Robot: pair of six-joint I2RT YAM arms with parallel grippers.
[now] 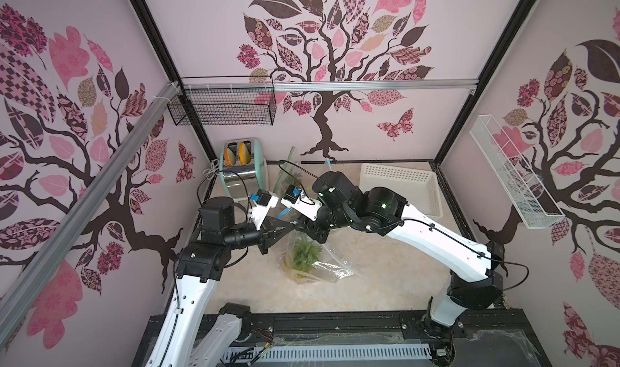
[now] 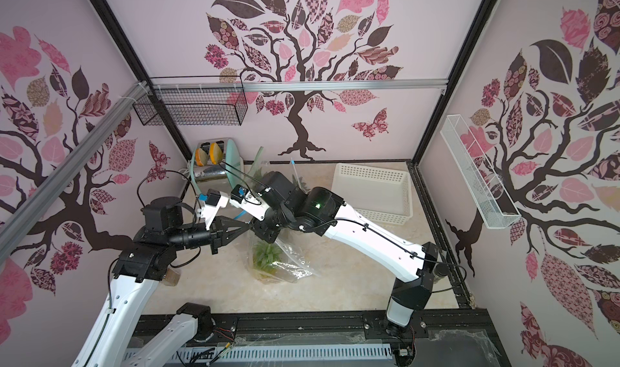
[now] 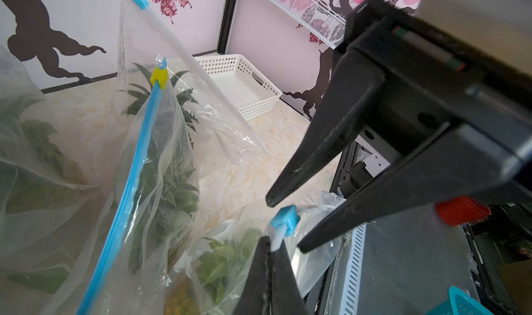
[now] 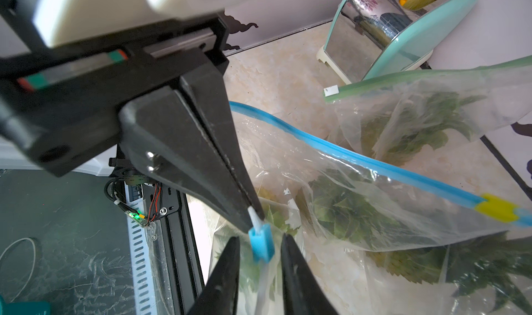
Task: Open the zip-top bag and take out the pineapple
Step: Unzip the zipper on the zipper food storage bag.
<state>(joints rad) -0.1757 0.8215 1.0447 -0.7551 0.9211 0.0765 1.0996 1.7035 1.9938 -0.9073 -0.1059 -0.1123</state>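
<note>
A clear zip-top bag (image 1: 322, 268) (image 2: 285, 264) stands in the middle of the table, in both top views. The pineapple (image 1: 303, 253) (image 2: 265, 253) sits inside it, its green crown (image 3: 227, 259) upward. My left gripper (image 1: 291, 226) (image 3: 272, 238) (image 4: 254, 212) is shut on the white zip strip at the bag's top corner. Right beside that pinch sits the blue slider (image 3: 285, 220) (image 4: 262, 244). My right gripper (image 1: 298, 224) (image 4: 260, 238) is open. One finger stands on each side of the slider, with a gap on both sides.
Other clear bags of green leaves stand behind, one with a blue strip and yellow slider (image 3: 159, 76) (image 4: 495, 207), one with a green strip (image 4: 403, 83). A mint toaster (image 1: 241, 174) is at the back left and a white basket (image 1: 402, 187) at the back right. Wire baskets (image 1: 221, 110) (image 1: 513, 177) hang on the walls.
</note>
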